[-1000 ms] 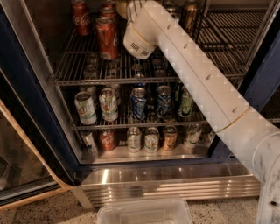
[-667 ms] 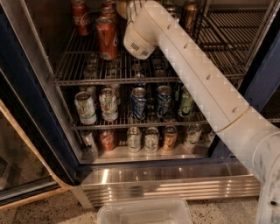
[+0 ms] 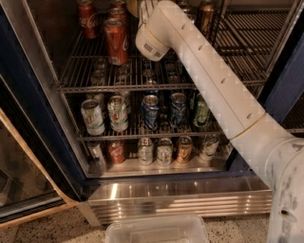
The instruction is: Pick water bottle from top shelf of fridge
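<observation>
**Counts.** Top shelf (image 3: 85, 71): 4 red cola cans (image 3: 116, 40) at 11 to 12 o'clock and 1 dark bronze can (image 3: 205, 16) at 1 o'clock. Middle rack (image 3: 142, 137), front row: 5 cans. Of these, 2 are white-green cans (image 3: 92, 116) at 9 o'clock, 2 are blue cans (image 3: 150, 111) near centre, and 1 is a green can (image 3: 202, 113) toward 3 o'clock. Bottom row (image 3: 164, 151) at 6 o'clock: 6 cans, one red, one gold, the rest pale. More can tops show dimly through the rods behind the front rows; not counted.

1 arm (image 3: 213, 80), 1 gripper (image 3: 146, 4). The arm runs from 4 o'clock up to 12 o'clock, with its wrist over the middle of the top shelf. The gripper sits at 12 o'clock against the upper edge, above the top shelf and mostly cut off. Clenched or released: cannot tell.

Water bottle: cannot pick it out. The wrist covers the middle of the top shelf. A pale tan shape lies just beside the gripper; what it is, cannot tell.

**Surface, room.** The fridge (image 3: 289, 80) stands with its glass door (image 3: 23, 190) swung open at 8 o'clock. At 6 o'clock the base panel (image 3: 180, 197) sits above a speckled floor (image 3: 237, 230). 1 plastic bin (image 3: 156, 230) rests on the floor at the bottom edge. Further wire racks (image 3: 247, 33) are at 2 o'clock.

**Materials.**
- Racks: thin parallel silver rods with a front rail.
- Fridge frame: dark blue-black.
- Base panel: ribbed stainless steel.
- Door edge: tan, wood-like.
- Arm: white, smooth, tubular.
- Bin: clear, with rounded corners.
</observation>
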